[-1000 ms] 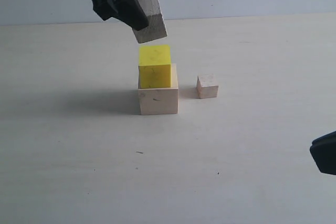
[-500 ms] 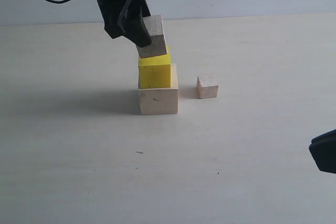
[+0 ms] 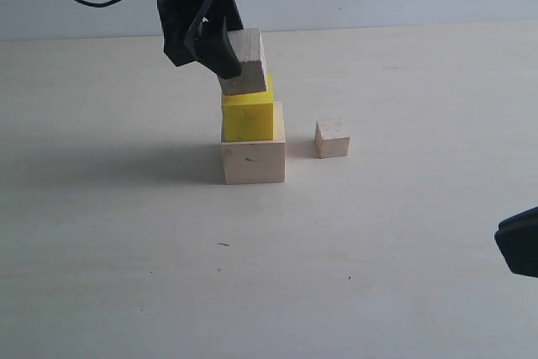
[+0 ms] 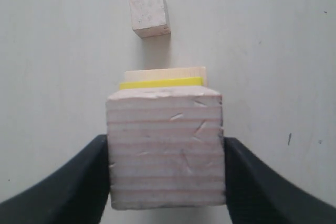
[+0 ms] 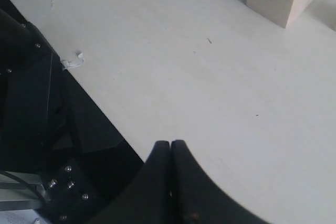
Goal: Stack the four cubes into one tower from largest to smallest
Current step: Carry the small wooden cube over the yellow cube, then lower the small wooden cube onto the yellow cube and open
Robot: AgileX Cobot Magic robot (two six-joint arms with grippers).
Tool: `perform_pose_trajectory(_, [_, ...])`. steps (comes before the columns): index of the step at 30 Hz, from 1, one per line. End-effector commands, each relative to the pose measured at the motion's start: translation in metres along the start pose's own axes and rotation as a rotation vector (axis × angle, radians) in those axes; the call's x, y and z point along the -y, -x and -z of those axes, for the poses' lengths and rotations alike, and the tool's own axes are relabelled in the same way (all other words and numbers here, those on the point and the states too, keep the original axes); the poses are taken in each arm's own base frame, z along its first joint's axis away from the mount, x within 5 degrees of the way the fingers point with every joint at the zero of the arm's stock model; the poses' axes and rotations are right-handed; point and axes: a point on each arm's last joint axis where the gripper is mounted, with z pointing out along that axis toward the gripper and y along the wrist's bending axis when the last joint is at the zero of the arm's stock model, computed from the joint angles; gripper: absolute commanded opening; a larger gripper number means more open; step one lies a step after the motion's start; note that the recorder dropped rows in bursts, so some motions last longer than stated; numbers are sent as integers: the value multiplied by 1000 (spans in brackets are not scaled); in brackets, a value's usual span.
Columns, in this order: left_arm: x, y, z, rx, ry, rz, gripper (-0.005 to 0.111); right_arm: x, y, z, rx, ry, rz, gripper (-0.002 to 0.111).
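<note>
Exterior view showed the left gripper [image 3: 229,55] clamped on the smaller grainy wood cube [image 3: 249,56], which hung tilted at the top of the yellow cube [image 3: 248,119]. The yellow cube stood on the large pale wood cube [image 3: 253,161]. Whether the held cube's lower edge touched the yellow top could not be told. From the left wrist, a yellow strip showed past the held cube's far edge, so it seemed slightly off centre. A good placement likely meant levelling it, centring it, lowering it flat, then opening gently without nudging the stack. The tiny cube [image 3: 332,138] stood on the table [image 3: 403,233] near the stack, and the right gripper [image 5: 171,153], pressed closed and empty, lay well apart.
</note>
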Motion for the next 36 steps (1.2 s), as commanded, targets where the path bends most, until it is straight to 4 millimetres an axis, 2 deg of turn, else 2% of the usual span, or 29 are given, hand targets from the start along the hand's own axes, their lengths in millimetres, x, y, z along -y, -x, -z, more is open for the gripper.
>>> perform_pose_trajectory(1, [0, 3, 3, 9, 9, -11, 0, 0, 0, 1, 21, -3, 10, 0])
perform_pose_trajectory(36, [-2, 0, -7, -4, -7, -6, 0, 0, 0, 1, 21, -3, 10, 0])
